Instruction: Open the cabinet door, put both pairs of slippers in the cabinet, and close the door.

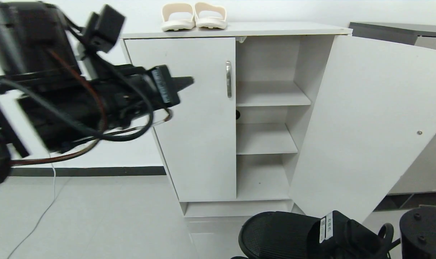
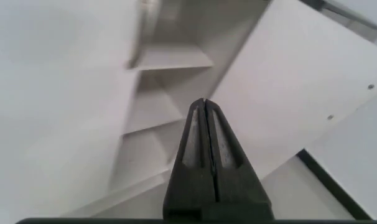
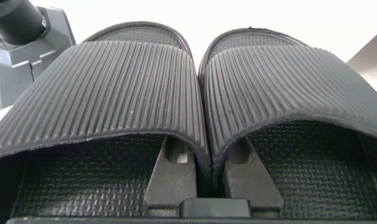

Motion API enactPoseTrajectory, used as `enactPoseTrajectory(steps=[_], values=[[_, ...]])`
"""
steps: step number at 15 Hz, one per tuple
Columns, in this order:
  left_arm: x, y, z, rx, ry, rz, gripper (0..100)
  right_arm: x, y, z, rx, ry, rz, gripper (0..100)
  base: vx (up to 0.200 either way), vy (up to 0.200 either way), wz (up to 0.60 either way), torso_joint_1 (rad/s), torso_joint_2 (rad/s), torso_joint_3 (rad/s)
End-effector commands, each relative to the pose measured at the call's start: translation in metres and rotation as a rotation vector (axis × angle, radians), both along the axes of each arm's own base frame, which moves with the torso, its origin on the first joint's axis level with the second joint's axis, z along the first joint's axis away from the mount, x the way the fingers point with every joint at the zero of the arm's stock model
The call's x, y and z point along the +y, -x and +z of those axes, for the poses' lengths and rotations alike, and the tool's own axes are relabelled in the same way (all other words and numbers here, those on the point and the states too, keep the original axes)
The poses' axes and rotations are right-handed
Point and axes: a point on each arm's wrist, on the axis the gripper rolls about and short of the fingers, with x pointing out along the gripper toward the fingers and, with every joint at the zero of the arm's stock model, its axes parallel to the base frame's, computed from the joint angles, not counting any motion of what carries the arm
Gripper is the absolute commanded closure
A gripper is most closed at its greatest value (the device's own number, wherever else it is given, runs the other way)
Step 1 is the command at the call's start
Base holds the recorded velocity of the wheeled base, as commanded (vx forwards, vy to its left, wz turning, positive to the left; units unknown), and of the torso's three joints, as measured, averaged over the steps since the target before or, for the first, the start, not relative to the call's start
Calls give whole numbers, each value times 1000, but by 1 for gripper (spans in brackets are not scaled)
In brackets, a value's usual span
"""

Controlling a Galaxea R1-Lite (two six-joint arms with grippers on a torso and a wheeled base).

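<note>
A white cabinet stands against the wall, its right door swung wide and its left door closed. Three bare shelves show inside. A cream pair of slippers rests on the cabinet top. Low in front of the open side, my right gripper is shut on the black pair of slippers, pinching their touching inner sides; the head view shows the black slippers near the floor. My left gripper is shut on nothing, raised before the closed door, tip left of the handle.
A grey cabinet stands behind the open door on the right. A thin cable trails over the pale floor at the left, below a black baseboard. Open floor lies before the cabinet's left half.
</note>
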Motion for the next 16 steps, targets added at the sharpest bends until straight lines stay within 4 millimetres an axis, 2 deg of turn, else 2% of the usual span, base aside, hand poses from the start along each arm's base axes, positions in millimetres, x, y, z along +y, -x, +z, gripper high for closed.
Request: enactPoseTrajectory(steps=[1,3,4,5,6,10,13,14,15,16], values=[[99,124,-14,-23,-38,244,100,0,0,-1,1,2,0,100,0,0,0,0,0,0],[124,188,-39,5,-50,357,100,0,0,-1,0,3,1,100,0,0,0,0,0,0],[128,207,-49,6,-51,393,100,0,0,-1,0,3,1,100,0,0,0,0,0,0],[134,235,-70,5,-69,520,100,-1,1,-1,0,1,0,100,0,0,0,0,0,0],[136,247,-85,-5,-122,618,100,-2,1,-1,0,1,0,100,0,0,0,0,0,0],[137,262,-141,-21,-314,836,100,-2,1,0,-3,-1,1,100,0,0,0,0,0,0],[133,262,-165,24,-330,947,100,-2,1,-1,-1,1,1,100,0,0,0,0,0,0],[134,255,-184,63,-343,956,100,-2,1,0,-1,0,-1,100,0,0,0,0,0,0],[134,252,-188,57,-339,956,100,-2,1,-1,0,3,1,100,0,0,0,0,0,0],[134,239,-209,10,-333,898,100,-3,1,-1,-1,3,-2,100,0,0,0,0,0,0]])
